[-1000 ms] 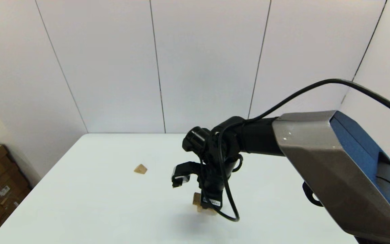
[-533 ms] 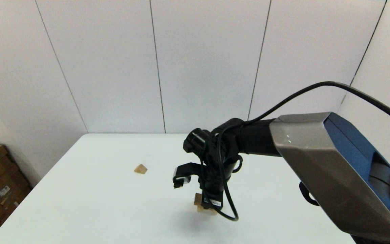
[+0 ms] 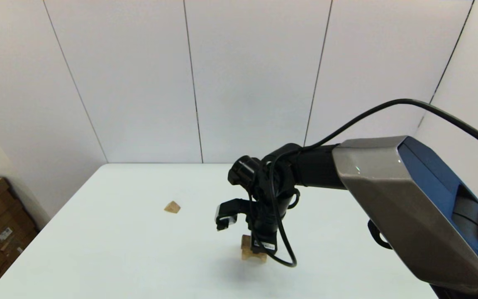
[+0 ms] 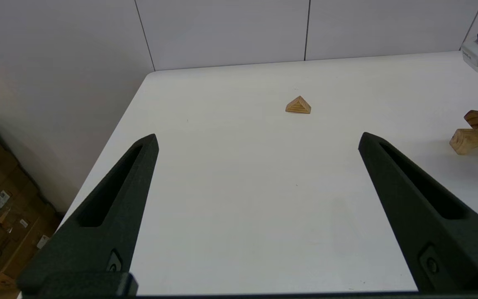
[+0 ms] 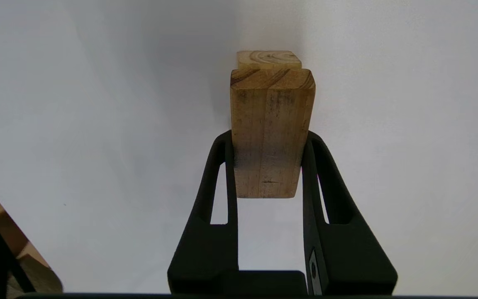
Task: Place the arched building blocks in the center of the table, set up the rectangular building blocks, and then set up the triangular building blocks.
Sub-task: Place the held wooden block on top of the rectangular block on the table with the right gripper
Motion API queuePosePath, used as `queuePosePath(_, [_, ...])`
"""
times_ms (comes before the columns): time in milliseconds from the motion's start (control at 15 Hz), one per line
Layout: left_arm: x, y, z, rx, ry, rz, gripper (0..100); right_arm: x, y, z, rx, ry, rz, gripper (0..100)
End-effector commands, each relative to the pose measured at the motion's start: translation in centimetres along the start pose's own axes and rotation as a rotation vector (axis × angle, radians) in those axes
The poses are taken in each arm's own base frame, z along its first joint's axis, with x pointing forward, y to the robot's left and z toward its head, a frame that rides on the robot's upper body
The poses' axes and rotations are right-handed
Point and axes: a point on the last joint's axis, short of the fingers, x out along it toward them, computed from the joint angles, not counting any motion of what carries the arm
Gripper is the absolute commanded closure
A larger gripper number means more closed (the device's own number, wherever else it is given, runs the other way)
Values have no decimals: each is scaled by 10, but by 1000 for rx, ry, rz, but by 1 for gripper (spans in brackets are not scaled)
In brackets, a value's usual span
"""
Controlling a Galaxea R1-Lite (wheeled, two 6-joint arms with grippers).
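Right gripper (image 5: 267, 166), jaws clamped on the darker tan flat wooden slab (image 5: 271, 128), hovers over the light-wood arched block (image 5: 269, 59) on the white tabletop (image 3: 139, 249). An off-centre release could tip the slab off. Left gripper (image 4: 257, 174) idles, jaws wide apart.

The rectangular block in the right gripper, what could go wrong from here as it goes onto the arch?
1. The right gripper is shut on the rectangular block, which looks tilted over the arched block; released that way, it may slide off.
2. Pushing down or sideways could shift the arched block on the table.
3. The gripper hides the contact in the head view, so alignment is hard to judge.
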Motion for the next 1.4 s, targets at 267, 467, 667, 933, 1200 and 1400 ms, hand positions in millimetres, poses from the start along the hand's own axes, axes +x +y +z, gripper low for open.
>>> queuePosePath(267, [0,0,0,0,1,0,0,-1,0,-1,-19,4,1,100])
queuePosePath(467, [0,0,0,0,1,0,0,2,0,-1,-19,8,6,100])
queuePosePath(667, [0,0,0,0,1,0,0,4,0,-1,-17,11,9,100])
queuePosePath(933, [0,0,0,0,1,0,0,7,0,-1,-20,22,4,100])
queuePosePath(1200, [0,0,0,0,1,0,0,7,-1,-1,-18,23,3,100])
queuePosePath(1400, [0,0,0,0,1,-1,0,7,0,-1,-18,23,3,100])
